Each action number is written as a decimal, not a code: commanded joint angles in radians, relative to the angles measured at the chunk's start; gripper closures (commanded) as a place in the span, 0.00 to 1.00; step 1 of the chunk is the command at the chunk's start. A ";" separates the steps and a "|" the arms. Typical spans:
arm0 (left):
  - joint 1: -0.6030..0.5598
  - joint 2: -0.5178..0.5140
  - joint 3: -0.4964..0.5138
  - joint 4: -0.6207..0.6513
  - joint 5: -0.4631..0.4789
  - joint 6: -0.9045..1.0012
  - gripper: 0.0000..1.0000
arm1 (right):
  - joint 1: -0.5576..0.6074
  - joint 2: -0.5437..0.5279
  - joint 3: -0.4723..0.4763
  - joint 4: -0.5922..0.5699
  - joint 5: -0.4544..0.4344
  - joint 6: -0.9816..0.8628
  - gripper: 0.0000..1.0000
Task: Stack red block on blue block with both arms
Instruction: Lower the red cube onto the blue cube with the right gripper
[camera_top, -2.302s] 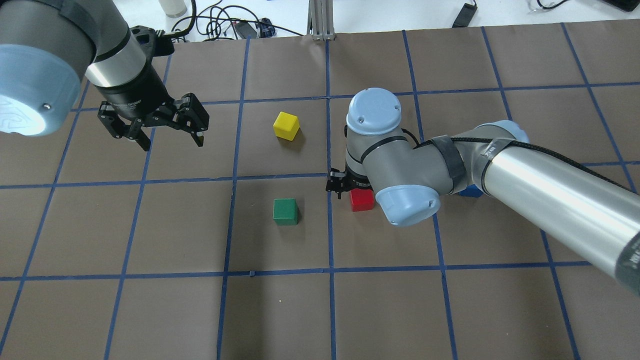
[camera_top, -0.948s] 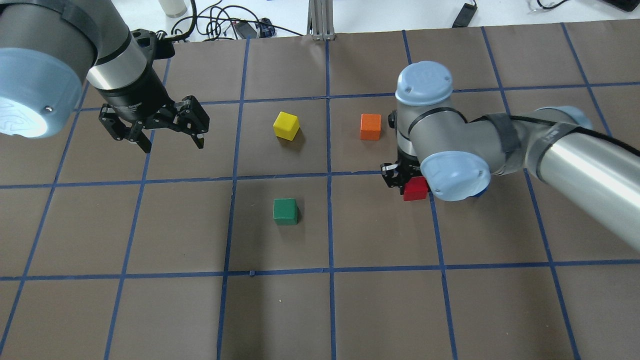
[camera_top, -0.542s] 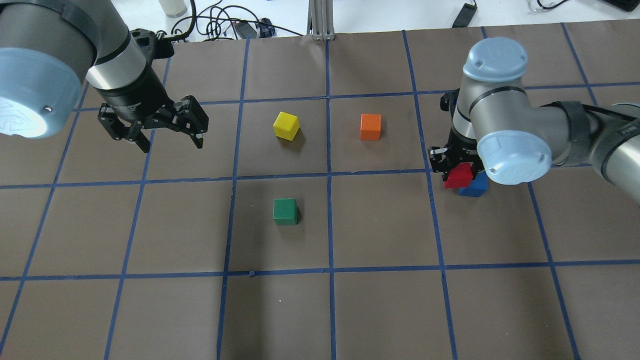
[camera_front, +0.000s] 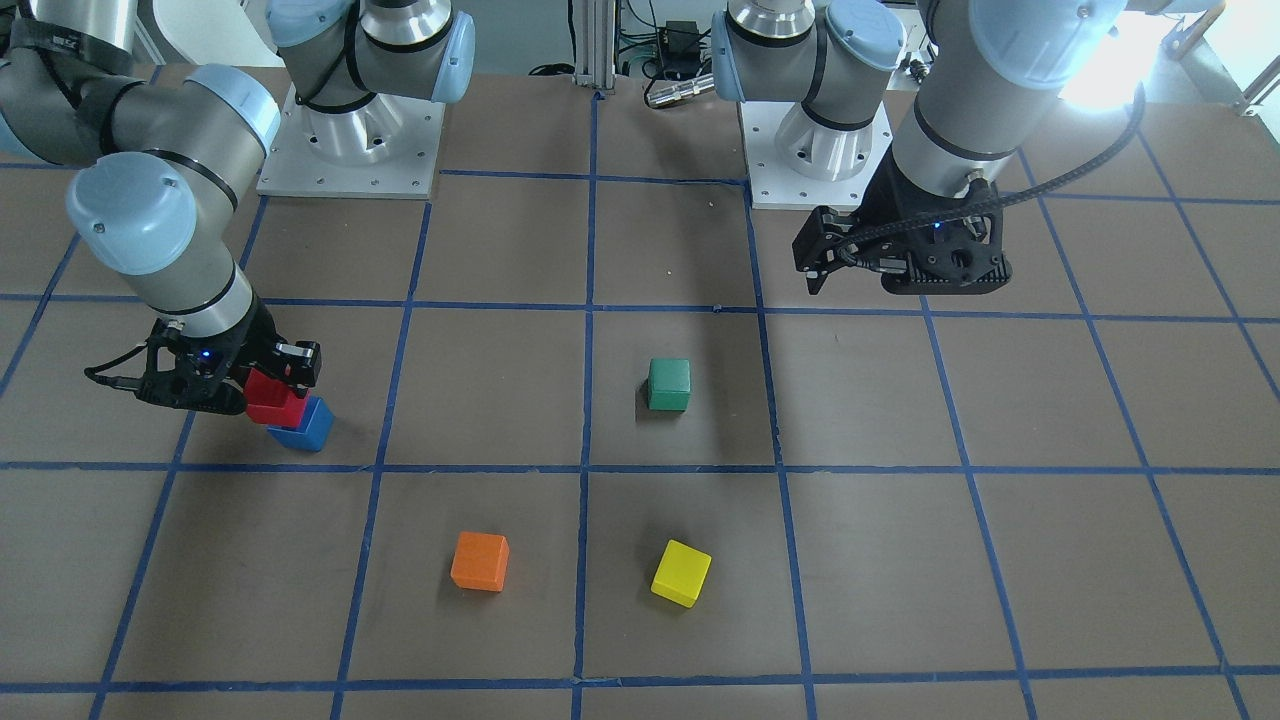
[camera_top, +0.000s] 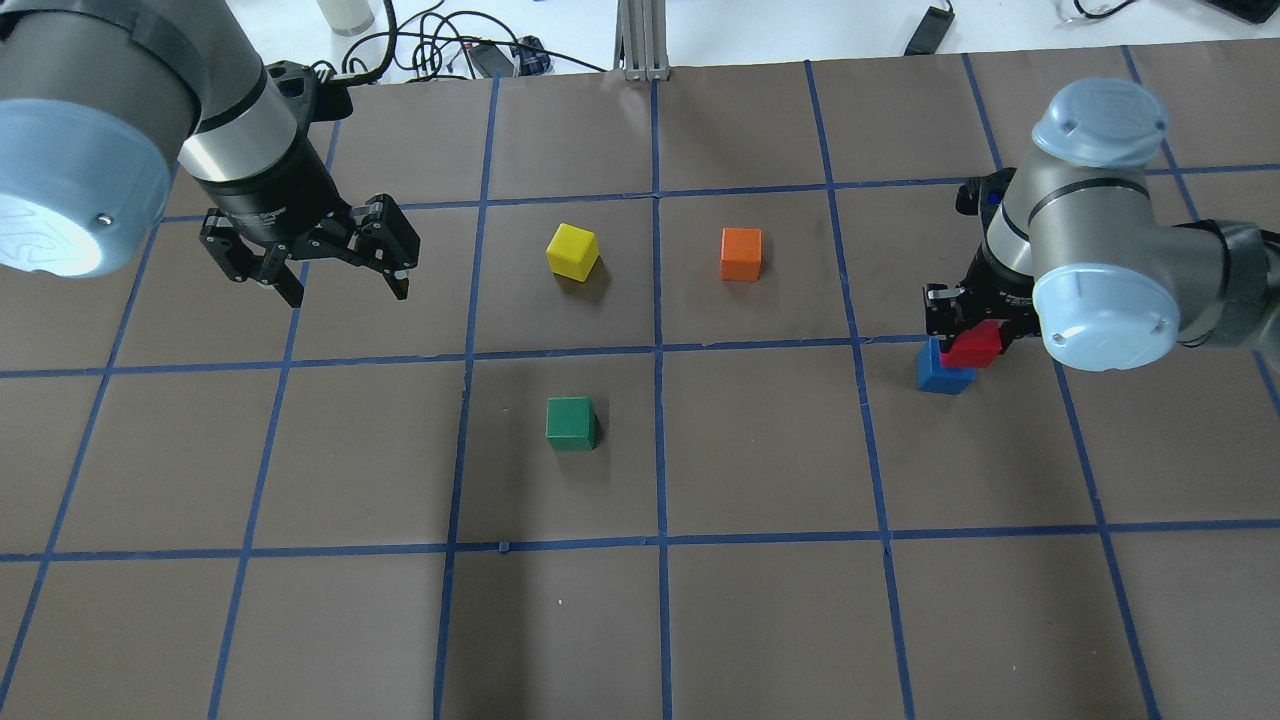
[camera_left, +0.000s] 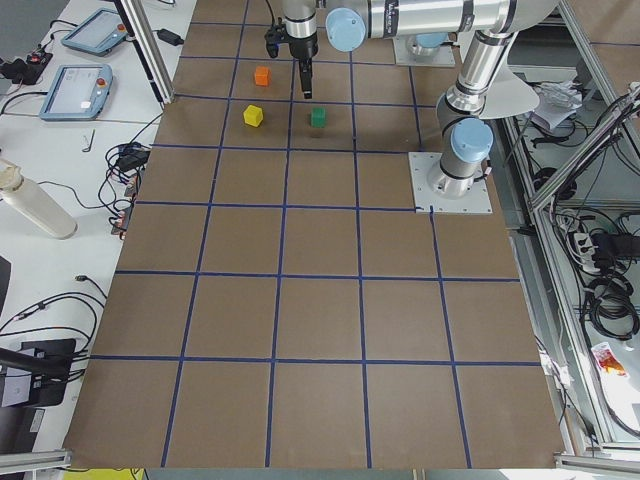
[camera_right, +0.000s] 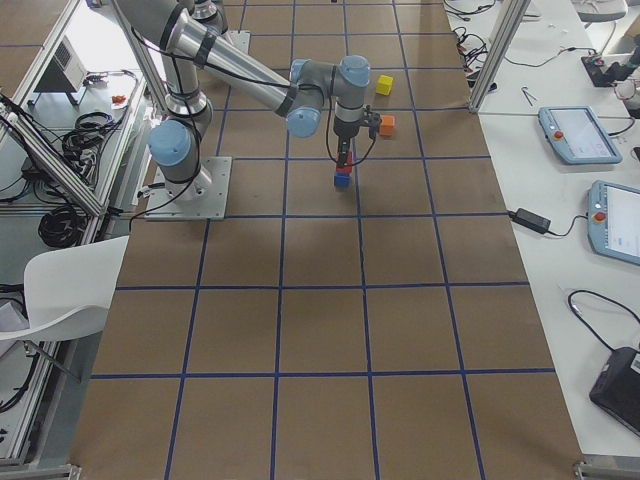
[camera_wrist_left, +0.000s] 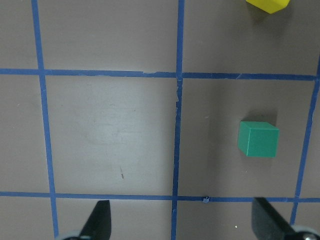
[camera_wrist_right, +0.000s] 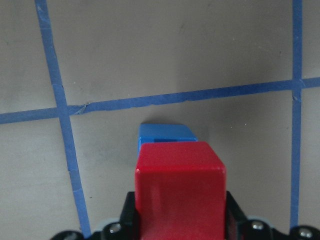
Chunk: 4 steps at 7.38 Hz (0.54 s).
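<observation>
The right pincer (camera_top: 970, 330) is clamped on the red block (camera_top: 973, 347). It grips the block by two sides. That leaves the bottom of the block bare, so it can sit flat on something.

The pincer points straight down and holds the red block right above the blue block (camera_top: 940, 372). The blue block sits on the desk (camera_top: 760, 620), near a crossing of blue tape lines. I think this is the step of setting the red block down on the blue one.

In the right wrist view, the red block hides most of the blue block. Only a thin blue strip pokes out past its far edge. So the two look nearly lined up, though maybe not all the way. I cannot tell if they touch yet or if there is a small gap.

The left pincer (camera_top: 345, 280) is spread wide apart and holds nothing. It hangs above the desk, far from the red and blue blocks. I think it waits there so it does not bump anything.

The green block (camera_top: 571, 422), the yellow block (camera_top: 573, 250) and the orange block (camera_top: 741, 253) sit apart from each other on the desk. Nothing touches them.
</observation>
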<state>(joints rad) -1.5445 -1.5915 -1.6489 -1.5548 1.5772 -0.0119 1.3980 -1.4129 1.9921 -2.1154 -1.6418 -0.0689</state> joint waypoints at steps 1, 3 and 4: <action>0.000 -0.001 0.000 0.001 -0.003 0.000 0.00 | -0.005 0.005 0.005 -0.005 0.002 -0.006 0.93; 0.000 -0.002 0.000 0.001 -0.005 0.000 0.00 | -0.004 0.006 0.010 -0.005 0.007 -0.005 0.87; -0.002 -0.007 0.000 0.001 -0.009 -0.002 0.00 | -0.004 0.017 0.008 -0.005 0.005 -0.006 0.81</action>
<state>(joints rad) -1.5452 -1.5948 -1.6490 -1.5539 1.5719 -0.0126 1.3943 -1.4046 1.9999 -2.1199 -1.6366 -0.0744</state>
